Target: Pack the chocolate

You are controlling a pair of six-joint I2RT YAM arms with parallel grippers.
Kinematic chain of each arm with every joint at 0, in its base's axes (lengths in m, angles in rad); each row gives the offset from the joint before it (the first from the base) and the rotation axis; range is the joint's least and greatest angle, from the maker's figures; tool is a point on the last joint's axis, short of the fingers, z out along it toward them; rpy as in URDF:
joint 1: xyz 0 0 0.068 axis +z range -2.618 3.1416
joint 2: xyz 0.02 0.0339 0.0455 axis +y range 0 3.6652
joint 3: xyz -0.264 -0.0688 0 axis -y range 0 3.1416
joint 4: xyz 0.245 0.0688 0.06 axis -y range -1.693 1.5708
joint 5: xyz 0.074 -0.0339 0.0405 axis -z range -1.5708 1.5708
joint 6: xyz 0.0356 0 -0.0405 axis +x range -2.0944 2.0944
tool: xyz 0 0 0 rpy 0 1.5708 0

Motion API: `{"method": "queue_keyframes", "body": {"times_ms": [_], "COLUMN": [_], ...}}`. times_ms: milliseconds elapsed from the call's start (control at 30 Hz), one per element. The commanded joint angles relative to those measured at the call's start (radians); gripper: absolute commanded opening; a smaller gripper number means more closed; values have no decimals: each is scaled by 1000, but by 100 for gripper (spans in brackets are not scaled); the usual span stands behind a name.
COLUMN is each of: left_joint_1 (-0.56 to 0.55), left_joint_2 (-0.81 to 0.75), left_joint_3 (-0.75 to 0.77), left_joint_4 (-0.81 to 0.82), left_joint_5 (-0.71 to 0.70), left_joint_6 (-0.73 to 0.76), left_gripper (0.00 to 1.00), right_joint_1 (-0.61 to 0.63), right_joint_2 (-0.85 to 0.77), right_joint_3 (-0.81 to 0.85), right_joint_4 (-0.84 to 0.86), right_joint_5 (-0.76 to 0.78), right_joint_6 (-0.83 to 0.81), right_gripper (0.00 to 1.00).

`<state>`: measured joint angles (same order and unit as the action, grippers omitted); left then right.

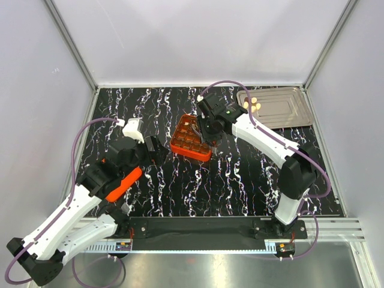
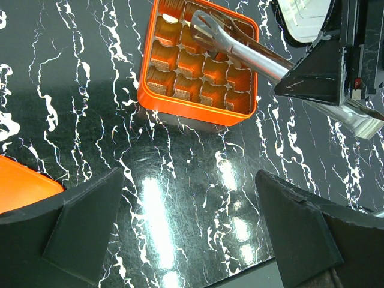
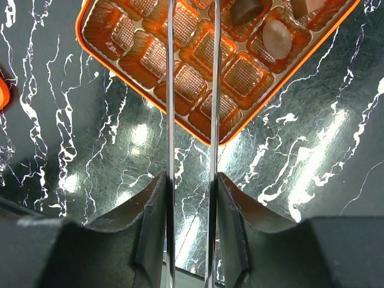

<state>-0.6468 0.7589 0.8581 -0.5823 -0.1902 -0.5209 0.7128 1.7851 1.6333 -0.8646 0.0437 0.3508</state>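
The orange grid box (image 1: 191,139) lies mid-table. Chocolate (image 3: 277,39) lies in its cells: a tan oval piece, with a dark brown piece (image 3: 247,10) beside it. More cream chocolate (image 1: 253,105) sits on the silver tray (image 1: 282,108). My right gripper (image 3: 191,177) is shut on metal tongs (image 3: 170,90), whose two arms reach out over the box. The tong tips (image 2: 198,21) hover at the box's far cells; I cannot tell whether they hold anything. My left gripper (image 2: 189,177) stands open over bare table to the left of the box, with nothing between its fingers.
The table top is black marble with white veins. A flat orange piece (image 2: 24,183) lies at the left, under my left arm. The tray is at the back right corner. White walls enclose the table on three sides.
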Motion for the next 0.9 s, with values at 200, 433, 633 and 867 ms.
{"method": "queue_keyframes", "body": {"times_ms": [200,433,633,867], "left_joint_1": [-1,-1,-1,-1], "left_joint_2": [-4,-7,-16,-38], "left_joint_3": [25,30,41,50], "left_joint_4": [36,32,22,2], "left_joint_5": [-18,-17,-14,-26], "left_joint_6": [2,1,4,16], "left_gripper": [99,99,99,99], "right_joint_1": [11,13,11,-59], "right_joint_2": [-9,13,59,62], "right_joint_3": [8,98,255,344], "right_joint_4": [47,12,-65,-122], "right_joint_5": [19,71,150,295], "right_joint_6": [5,-21,-64,-104], "right_gripper": [45,46,48,48]}}
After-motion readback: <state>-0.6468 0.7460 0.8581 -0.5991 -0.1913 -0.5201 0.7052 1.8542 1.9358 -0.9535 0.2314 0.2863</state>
